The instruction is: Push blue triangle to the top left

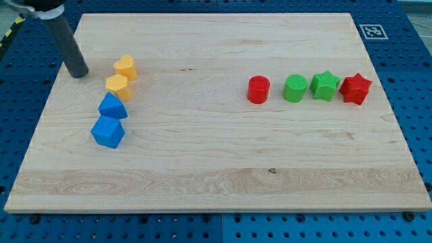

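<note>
1. Right now my tip (pixel 79 71) sits in the upper left of the frame, on the table (pixel 216 169), just left of the yellow blocks and well above the blue triangle (pixel 112 106).
2. I have no gripper, only a plain rod, so nothing spreads or pinches; the tip touches no block that I can see.
3. That triangle lies at the left of the frame in a slanting column: an upper yellow block (pixel 125 67), a lower yellow block (pixel 117 86) touching the triangle's top, and a blue cube (pixel 108 131) just below it.
4. I judge this to be the approach step: the push itself has not begun, and the triangle is not yet in the corner.
5. Next, I reckon, the tip must travel round to the triangle's lower right side, then shove it up and leftward. The yellow blocks stand close to that path, and the cube crowds the entry.
6. Across the frame's right stand a red cylinder (pixel 258 89), green cylinder (pixel 295 88), green star (pixel 325 86) and red star (pixel 356 88), well clear.
7. Pale wood board, with blue pegboard (pixel 418 81) round it.
</note>
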Controlling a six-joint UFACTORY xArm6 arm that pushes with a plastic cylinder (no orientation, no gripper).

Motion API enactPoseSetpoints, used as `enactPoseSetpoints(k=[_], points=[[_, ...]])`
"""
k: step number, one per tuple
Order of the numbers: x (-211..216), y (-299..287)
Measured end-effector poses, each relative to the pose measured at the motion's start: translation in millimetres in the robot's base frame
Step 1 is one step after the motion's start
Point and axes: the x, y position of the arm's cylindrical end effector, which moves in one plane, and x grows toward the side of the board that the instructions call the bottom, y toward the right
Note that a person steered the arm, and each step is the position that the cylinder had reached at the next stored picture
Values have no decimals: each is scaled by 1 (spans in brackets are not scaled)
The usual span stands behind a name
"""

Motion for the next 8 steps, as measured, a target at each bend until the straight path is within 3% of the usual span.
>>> enactPoseSetpoints(k=[3,7,8], points=[[81,31],[86,152],[67,155]])
